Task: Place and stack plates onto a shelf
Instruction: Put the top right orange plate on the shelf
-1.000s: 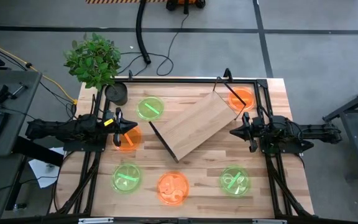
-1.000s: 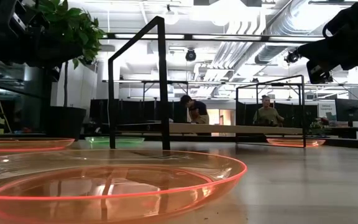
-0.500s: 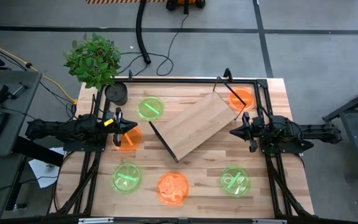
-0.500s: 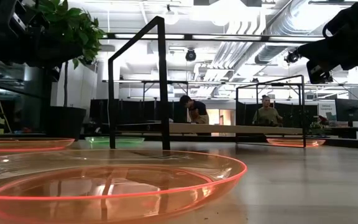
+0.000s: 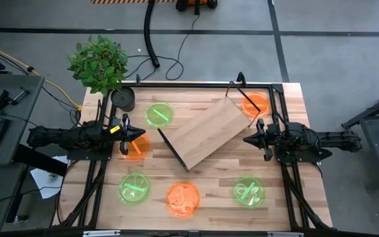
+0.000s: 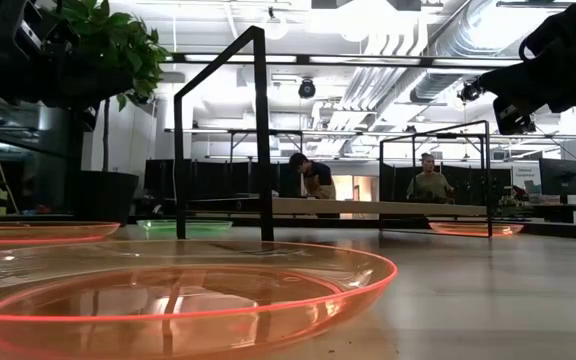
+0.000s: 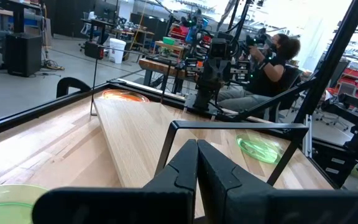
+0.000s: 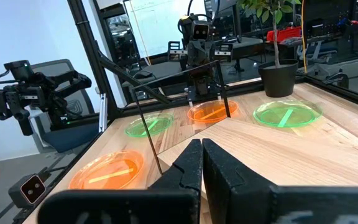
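The shelf (image 5: 209, 131), a light-wood board with black wire end frames, lies slantwise on the table's middle. Around it the plates rest flat on the tabletop: green ones (image 5: 158, 115) (image 5: 133, 189) (image 5: 249, 191) and orange ones (image 5: 182, 199) (image 5: 255, 105) (image 5: 135, 146). My left gripper (image 5: 142, 135) hangs shut at the table's left above the orange plate there, pointing level at the shelf (image 7: 142, 130). My right gripper (image 5: 245, 139) hangs shut at the right, also pointing level at the shelf. Both hold nothing; their fingertips meet in the wrist views (image 7: 197, 149) (image 8: 202, 146).
A dark pot (image 5: 123, 99) with a leafy plant (image 5: 99, 62) stands at the table's far left corner. Black frame rails (image 5: 281, 125) run along the left and right edges. People sit in the room beyond the table (image 6: 313, 180).
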